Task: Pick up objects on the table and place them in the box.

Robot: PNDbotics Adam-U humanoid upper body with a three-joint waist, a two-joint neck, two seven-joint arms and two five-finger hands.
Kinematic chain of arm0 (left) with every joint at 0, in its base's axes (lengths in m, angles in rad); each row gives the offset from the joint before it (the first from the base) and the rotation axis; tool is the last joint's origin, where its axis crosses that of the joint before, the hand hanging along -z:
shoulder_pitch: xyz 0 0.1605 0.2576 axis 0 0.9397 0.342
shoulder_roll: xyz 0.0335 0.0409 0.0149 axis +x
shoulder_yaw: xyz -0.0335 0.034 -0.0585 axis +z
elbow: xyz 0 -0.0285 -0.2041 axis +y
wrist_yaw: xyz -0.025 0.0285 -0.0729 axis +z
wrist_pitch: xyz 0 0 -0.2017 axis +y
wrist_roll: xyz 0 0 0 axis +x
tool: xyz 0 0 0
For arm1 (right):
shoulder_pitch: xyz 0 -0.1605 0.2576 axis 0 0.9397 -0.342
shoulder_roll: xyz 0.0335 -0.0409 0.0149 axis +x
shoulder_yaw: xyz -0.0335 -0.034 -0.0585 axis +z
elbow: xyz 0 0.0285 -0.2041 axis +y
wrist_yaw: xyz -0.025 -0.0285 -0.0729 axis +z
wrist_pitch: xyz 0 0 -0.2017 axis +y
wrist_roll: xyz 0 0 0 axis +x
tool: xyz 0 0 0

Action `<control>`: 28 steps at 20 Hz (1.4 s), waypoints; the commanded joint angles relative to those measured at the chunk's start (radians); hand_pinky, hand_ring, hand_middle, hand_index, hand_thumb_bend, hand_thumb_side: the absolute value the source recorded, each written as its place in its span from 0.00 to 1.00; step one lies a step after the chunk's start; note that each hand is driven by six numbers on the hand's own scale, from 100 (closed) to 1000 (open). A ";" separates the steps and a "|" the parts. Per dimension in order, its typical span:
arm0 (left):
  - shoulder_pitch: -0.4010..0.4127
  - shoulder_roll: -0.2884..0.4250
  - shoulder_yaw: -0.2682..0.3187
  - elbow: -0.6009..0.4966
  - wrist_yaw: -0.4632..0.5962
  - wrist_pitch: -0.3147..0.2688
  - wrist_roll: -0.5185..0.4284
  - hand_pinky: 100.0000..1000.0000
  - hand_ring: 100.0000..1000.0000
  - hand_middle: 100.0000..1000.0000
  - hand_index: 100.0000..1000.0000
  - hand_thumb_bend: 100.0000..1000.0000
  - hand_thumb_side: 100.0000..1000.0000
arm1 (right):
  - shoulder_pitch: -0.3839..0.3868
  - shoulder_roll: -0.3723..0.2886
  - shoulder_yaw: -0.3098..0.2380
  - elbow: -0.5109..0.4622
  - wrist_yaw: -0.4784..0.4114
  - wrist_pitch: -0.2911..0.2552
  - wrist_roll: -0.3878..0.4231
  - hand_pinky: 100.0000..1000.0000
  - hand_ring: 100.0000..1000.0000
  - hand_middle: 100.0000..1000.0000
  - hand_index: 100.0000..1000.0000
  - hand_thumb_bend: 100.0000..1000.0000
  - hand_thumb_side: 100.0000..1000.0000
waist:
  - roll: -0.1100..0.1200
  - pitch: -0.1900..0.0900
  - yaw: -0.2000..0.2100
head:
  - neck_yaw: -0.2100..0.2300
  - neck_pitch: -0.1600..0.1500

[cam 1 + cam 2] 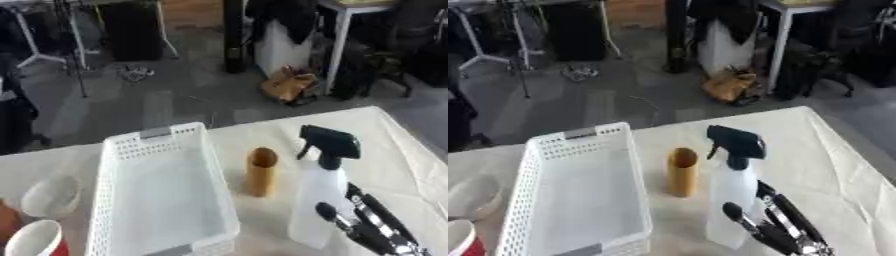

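Right hand (372, 225) at 5 o'clock, fingers straight and slightly spread, just beside spray bottle (319, 200), contact unclear, basket (114, 150) at 9 o'clock

basket (162, 195) left, tube (260, 171) beside (bottle (319, 200) right)

Soft blur, even diffuse daylight

both views look down from head height, facing forward across the cream cloth-covered table (394, 150) toward the grey floor and dark furniture beyond. they sit side by side and share nearly everything: the white perforated plastic basket (157, 190), the upright tan cylindrical tube (260, 171), the translucent spray bottle with a black trigger head (732, 190). the left eye view also catches more of the red cup with a white inside (35, 240) at the near left corner.
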 commanded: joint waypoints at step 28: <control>-0.011 0.012 0.000 -0.015 0.005 0.002 -0.006 0.92 0.76 0.74 0.84 0.00 0.89 | -0.016 -0.023 -0.008 -0.011 -0.013 0.040 -0.113 0.94 0.68 0.45 0.69 0.48 0.94 | 0.000 -0.018 -0.001 | -0.006 -0.014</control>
